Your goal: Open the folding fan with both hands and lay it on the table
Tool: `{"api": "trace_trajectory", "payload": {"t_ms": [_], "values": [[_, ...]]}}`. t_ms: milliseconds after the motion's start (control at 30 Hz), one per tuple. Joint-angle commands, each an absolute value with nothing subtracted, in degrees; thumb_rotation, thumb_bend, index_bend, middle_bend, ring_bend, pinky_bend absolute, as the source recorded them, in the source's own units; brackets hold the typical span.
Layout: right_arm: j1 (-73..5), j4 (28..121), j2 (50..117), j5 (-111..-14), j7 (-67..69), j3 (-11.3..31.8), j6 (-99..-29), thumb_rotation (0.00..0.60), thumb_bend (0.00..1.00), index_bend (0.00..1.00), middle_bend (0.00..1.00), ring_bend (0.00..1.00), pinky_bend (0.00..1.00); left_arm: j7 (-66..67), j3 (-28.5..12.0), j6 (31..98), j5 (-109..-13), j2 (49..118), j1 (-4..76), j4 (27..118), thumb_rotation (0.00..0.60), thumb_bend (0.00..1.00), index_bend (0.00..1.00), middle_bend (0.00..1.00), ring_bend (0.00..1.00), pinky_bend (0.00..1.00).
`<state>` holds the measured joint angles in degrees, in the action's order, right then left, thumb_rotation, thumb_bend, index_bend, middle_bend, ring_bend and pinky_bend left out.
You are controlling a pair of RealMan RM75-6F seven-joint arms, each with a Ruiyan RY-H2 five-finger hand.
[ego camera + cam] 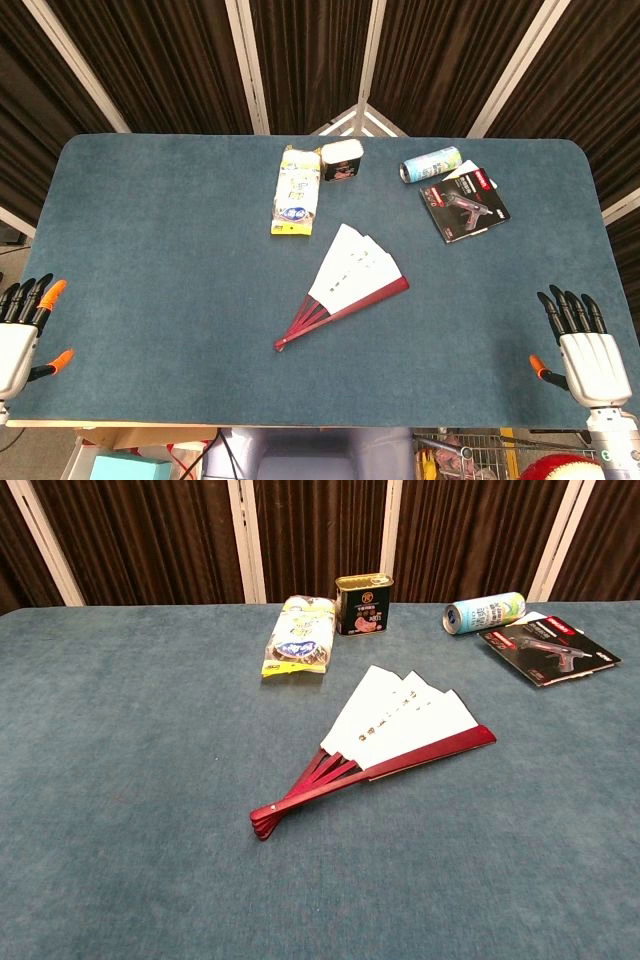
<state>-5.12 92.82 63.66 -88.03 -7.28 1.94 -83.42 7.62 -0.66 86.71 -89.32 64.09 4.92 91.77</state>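
Note:
A folding fan (345, 283) (385, 742) with dark red ribs and a white paper leaf lies flat near the middle of the blue table, spread only part way, its pivot toward the front left. My left hand (22, 332) hovers at the table's front left corner, fingers spread, holding nothing. Over the front right corner my right hand (582, 345) is likewise spread and empty. Both hands are far from the fan. The chest view shows neither hand.
At the back of the blue table (150, 250) lie a yellow snack packet (295, 190), a small tin (341, 161), a toppled can (430, 164) and a black packaged tool card (465, 205). Dark curtains hang behind.

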Motion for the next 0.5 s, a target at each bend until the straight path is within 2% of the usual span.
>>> {"api": "trace_trajectory", "payload": {"t_ms": [33, 500], "values": [[-5.15, 92.75, 63.79, -87.98, -7.37, 1.95, -83.37, 0.600, 0.26, 0.00, 0.00, 0.00, 0.00, 7.54, -0.68, 86.59, -89.08, 64.06, 4.88, 91.91, 0.600, 0.00, 0.00, 0.00, 0.00, 0.00], [-5.64, 92.71, 64.31, -88.84, -6.51, 2.25, -83.60, 0.600, 0.26, 0.00, 0.00, 0.00, 0.00, 7.49, -1.12, 86.59, -88.22, 64.17, 4.79, 92.13, 0.600, 0.00, 0.00, 0.00, 0.00, 0.00]]}}
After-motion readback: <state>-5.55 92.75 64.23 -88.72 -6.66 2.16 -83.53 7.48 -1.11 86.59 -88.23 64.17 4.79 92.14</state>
